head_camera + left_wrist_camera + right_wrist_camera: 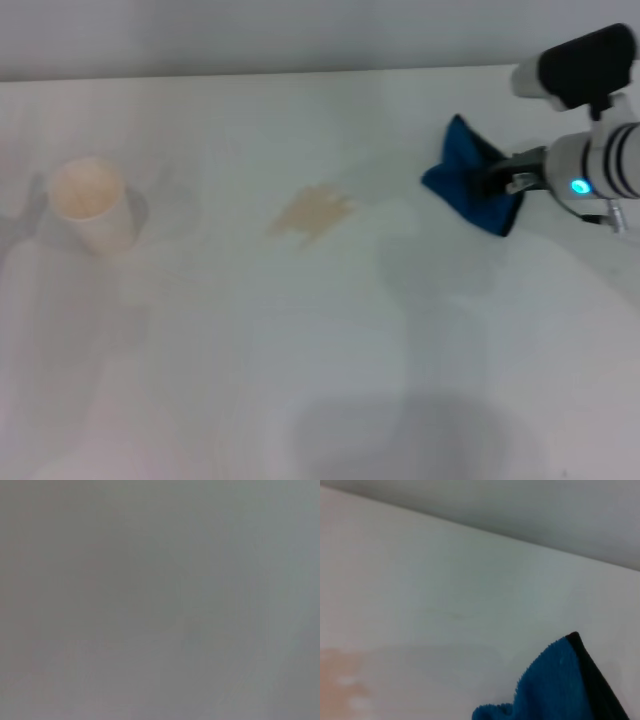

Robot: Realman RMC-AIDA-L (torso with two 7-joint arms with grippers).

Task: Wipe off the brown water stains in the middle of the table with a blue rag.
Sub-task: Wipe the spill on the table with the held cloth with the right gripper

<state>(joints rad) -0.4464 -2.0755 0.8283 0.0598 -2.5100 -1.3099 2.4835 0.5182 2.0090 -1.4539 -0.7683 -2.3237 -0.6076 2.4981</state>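
Note:
The brown water stain [313,212] is a tan jagged puddle near the middle of the white table [300,380]. My right gripper [492,178] is at the right, shut on the blue rag [466,178], which hangs bunched from it just above the table, to the right of the stain. In the right wrist view the blue rag [555,685] with its black edging shows at one corner and the stain's edge [340,685] shows faintly at the other side. My left gripper is out of view; the left wrist view shows only plain grey.
A cream paper cup [90,205] stands upright at the left of the table. The table's far edge [300,75] meets a grey wall.

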